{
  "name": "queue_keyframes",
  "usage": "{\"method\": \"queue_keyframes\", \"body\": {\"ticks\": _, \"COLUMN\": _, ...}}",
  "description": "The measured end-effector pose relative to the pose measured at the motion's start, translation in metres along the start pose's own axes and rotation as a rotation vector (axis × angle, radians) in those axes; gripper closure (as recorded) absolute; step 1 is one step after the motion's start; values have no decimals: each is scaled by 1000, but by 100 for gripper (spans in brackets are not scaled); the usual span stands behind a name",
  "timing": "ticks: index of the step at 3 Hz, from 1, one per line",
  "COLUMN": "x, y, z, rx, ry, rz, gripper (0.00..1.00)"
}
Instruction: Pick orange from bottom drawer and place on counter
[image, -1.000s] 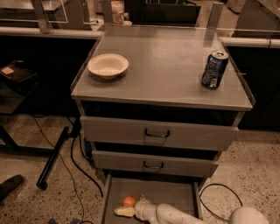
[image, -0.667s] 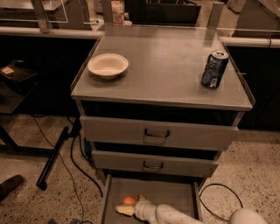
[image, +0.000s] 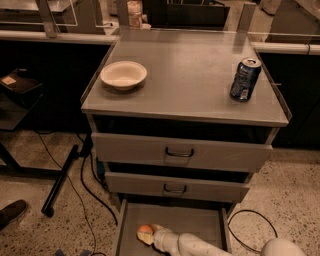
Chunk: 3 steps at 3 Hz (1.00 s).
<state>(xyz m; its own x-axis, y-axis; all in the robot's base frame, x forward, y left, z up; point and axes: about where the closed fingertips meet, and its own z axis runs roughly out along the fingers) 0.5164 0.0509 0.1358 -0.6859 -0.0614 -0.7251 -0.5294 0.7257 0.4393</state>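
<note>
The pincer (image: 148, 238) is low in the bottom drawer (image: 200, 220). The orange (image: 145, 229) sits right at its tip, just past it on the left. I cannot tell if the pincer grips it. The tabletop (image: 190, 75) is high above.

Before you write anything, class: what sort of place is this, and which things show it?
Probably a robotics lab or workshop: a grey metal drawer cabinet, loose cables on a speckled floor, and a robot arm whose claw is down in the open bottom drawer by the orange.
</note>
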Motion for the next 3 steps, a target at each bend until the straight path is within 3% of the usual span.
{"method": "queue_keyframes", "body": {"ticks": 1, "x": 0, "y": 0, "z": 0, "rx": 0, "ry": 0, "rz": 0, "gripper": 86}}
{"method": "queue_keyframes", "body": {"ticks": 2, "x": 0, "y": 0, "z": 0, "rx": 0, "ry": 0, "rz": 0, "gripper": 100}}
{"method": "queue_keyframes", "body": {"ticks": 3, "x": 0, "y": 0, "z": 0, "rx": 0, "ry": 0, "rz": 0, "gripper": 100}}
